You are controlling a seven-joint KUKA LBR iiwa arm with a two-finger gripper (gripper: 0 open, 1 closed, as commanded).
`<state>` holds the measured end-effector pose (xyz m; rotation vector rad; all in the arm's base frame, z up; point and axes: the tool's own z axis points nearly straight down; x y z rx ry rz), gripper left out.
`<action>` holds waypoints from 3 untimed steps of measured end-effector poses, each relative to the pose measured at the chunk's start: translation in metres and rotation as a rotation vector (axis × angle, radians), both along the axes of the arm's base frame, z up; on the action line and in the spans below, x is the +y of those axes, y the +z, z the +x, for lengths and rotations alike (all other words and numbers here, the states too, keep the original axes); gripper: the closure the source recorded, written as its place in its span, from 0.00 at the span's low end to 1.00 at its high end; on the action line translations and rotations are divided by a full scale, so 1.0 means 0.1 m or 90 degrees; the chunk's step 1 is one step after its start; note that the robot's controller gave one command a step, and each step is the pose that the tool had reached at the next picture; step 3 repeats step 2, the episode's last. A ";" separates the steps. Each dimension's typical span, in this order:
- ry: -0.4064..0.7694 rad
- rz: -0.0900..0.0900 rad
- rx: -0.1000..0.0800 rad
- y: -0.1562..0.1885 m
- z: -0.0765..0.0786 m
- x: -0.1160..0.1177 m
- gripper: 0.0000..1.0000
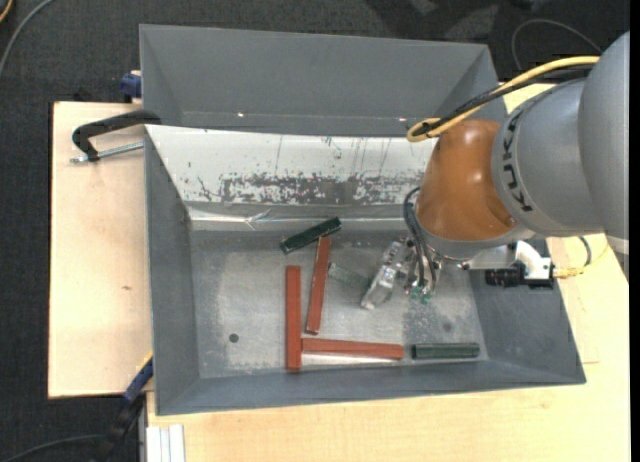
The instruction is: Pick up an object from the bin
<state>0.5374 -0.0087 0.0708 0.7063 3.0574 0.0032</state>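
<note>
Three slim red sticks (318, 290) lie just left of the fingers (380, 288); two lie side by side, the third crosswise near the front.

Scuffed matt grey metal bin (170, 280)

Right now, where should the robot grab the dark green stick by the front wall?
Probably around its middle, coming straight down from above. The green stick lies flat, long and thin, along the front wall, and a red stick sits at one end, so pinch across its narrow width.
</note>
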 end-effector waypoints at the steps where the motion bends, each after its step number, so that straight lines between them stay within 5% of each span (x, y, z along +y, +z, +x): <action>1: -0.004 0.001 -0.005 0.86 0.08 0.22 1.00; 2: -0.004 0.000 -0.007 1.69 0.16 0.13 1.00; 3: -0.004 0.000 -0.007 1.69 0.16 0.13 1.00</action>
